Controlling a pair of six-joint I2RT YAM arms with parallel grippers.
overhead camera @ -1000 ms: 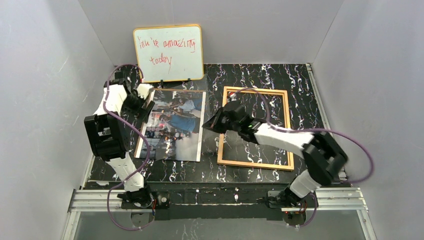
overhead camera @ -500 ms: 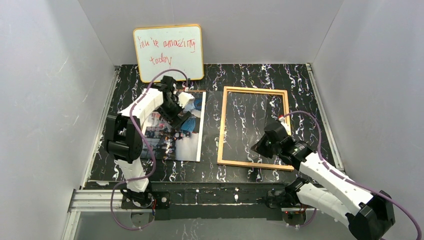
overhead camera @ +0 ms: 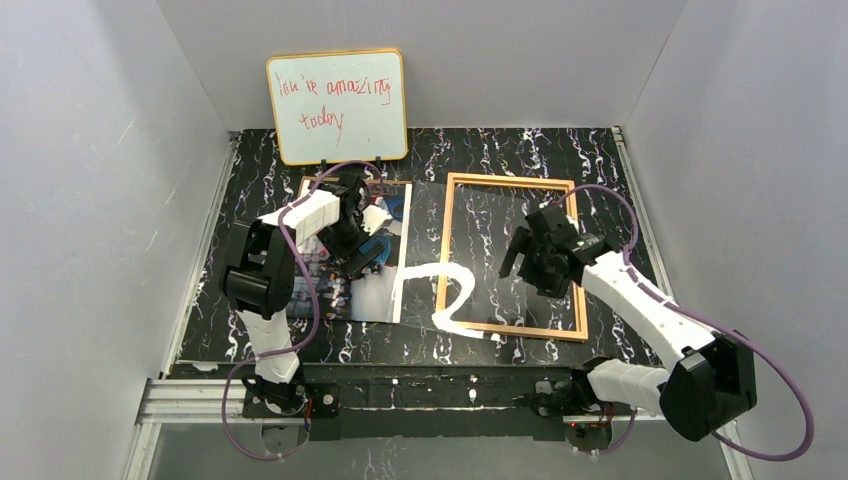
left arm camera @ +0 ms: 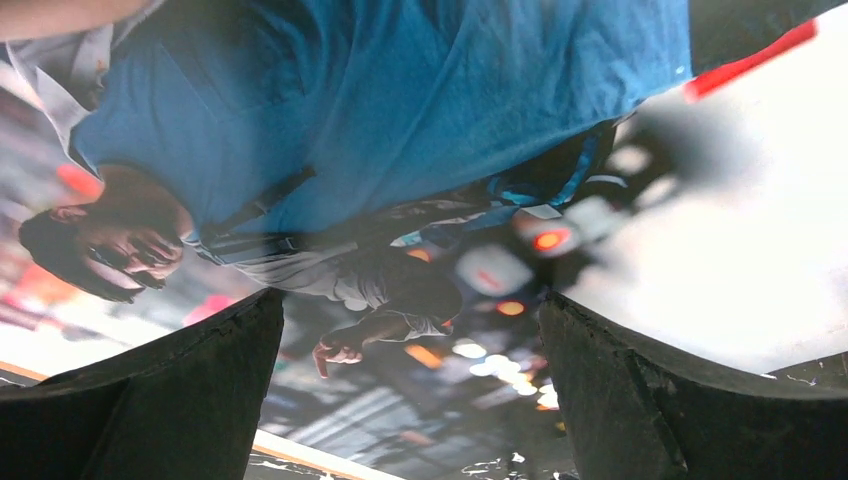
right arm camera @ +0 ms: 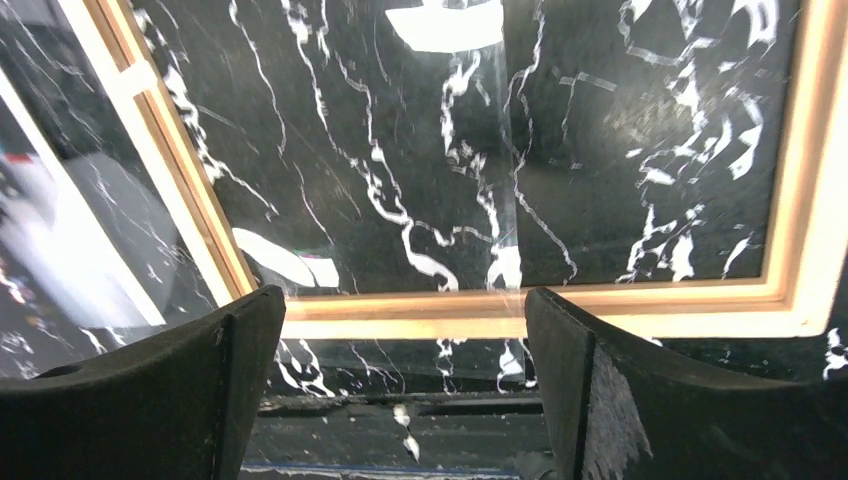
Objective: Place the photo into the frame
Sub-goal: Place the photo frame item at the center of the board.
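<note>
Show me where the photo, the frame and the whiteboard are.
photo (overhead camera: 372, 292), top view, pale lower right part.
frame (overhead camera: 510, 179), top view, far rail.
whiteboard (overhead camera: 340, 105), top view, middle of its white face.

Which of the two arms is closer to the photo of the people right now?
Left. The left arm reaches over the photo, its jaws open close above the print. The right arm is off to the side, jaws over the frame.

The photo (overhead camera: 380, 295) lies flat on the table (overhead camera: 600, 195), with the left gripper (overhead camera: 363, 252) over it. The right gripper (overhead camera: 518, 262) hangs above the frame (overhead camera: 510, 180).
</note>
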